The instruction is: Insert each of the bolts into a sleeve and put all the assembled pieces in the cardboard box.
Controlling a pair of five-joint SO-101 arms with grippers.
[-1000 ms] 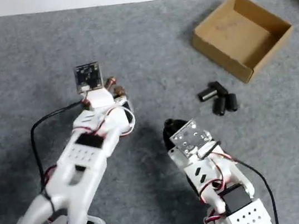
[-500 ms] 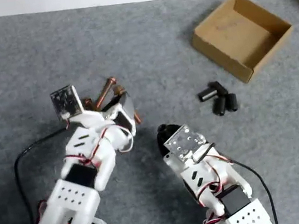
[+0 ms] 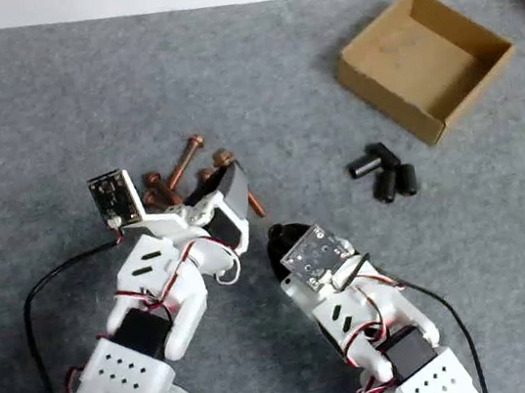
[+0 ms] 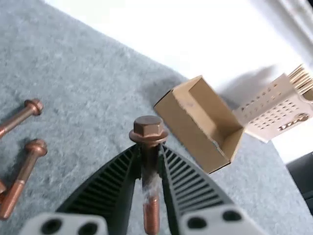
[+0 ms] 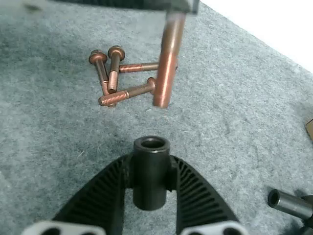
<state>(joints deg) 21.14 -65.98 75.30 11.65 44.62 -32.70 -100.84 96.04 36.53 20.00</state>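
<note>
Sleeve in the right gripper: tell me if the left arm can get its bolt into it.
Probably yes: the sleeve shows its open end toward the bolt, nothing lies between them, though the tip looks slightly off-line.

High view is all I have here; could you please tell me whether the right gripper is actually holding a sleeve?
Observer: Yes. In the right wrist view the right gripper is shut on a black sleeve, whose open end points out past the fingertips.
Operator: Thank you. Where does the left gripper grip its bolt?
Observer: The left wrist view shows the left gripper clamped on the bolt just under its hexagonal head.
Operator: Has the bolt entered the sleeve?
Observer: Not yet. The right wrist view shows grey carpet between the bolt's tip and the sleeve's mouth.
</note>
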